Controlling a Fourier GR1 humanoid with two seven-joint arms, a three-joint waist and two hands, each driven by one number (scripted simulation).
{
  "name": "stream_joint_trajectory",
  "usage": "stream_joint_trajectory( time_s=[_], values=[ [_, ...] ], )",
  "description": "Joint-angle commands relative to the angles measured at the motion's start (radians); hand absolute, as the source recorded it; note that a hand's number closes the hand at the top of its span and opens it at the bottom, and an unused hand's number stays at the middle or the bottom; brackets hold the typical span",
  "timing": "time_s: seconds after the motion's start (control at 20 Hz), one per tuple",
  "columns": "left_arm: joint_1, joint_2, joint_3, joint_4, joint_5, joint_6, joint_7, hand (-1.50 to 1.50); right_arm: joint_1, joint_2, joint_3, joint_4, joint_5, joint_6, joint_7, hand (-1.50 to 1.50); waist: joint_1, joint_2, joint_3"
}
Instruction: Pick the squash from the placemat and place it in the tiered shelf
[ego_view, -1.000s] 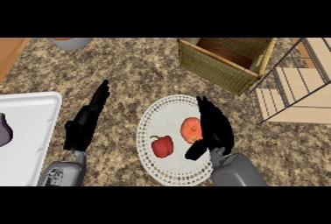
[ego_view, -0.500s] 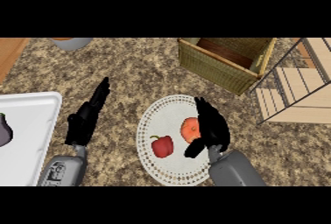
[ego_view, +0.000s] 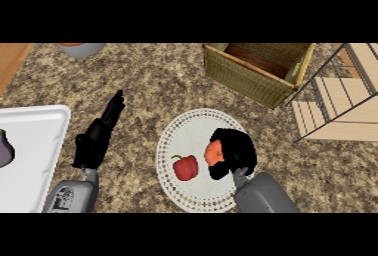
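My right hand (ego_view: 235, 150) curls over what seems to be the orange squash (ego_view: 214, 152) on the placemat (ego_view: 184, 131); my left hand (ego_view: 97, 137) rests straight-fingered.

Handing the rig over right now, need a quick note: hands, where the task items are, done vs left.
Right hand: fingers curled round the orange squash, which sits on the white placemat.
Left hand: open, fingers straight, over the counter left of the placemat, holding nothing.
A red bell pepper also lies on the placemat, left of the squash.
Tiered shelf: at the right edge, apart from the placemat.
Done: the squash is grasped.
Left: lift it, carry it right, set it in the shelf.
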Motion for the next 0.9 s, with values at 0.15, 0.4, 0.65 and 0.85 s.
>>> stream_joint_trajectory(
  time_s=[0.15,0.4,0.65,0.85],
  values=[
    [0.015,0.01,0.008,-0.047,-0.006,-0.007,0.012,0.0,0.126,-0.064,0.01,-0.186,0.055,0.053,-0.043,1.5,-0.005,-0.001,0.0],
    [-0.012,-0.025,0.017,0.03,-0.013,0.033,-0.017,0.0,0.459,-0.19,0.152,-0.518,0.114,0.037,0.023,1.5,-0.028,-0.004,0.0],
    [-0.074,-0.002,0.035,0.078,-0.006,0.006,0.002,0.0,0.564,-0.272,0.139,-0.697,0.104,0.013,-0.002,1.5,-0.016,0.001,0.0],
    [0.019,0.006,0.01,-0.056,-0.006,-0.004,0.025,0.0,0.631,-0.197,0.183,-0.798,0.117,-0.162,-0.036,1.5,-0.015,-0.005,0.001]
  ],
)
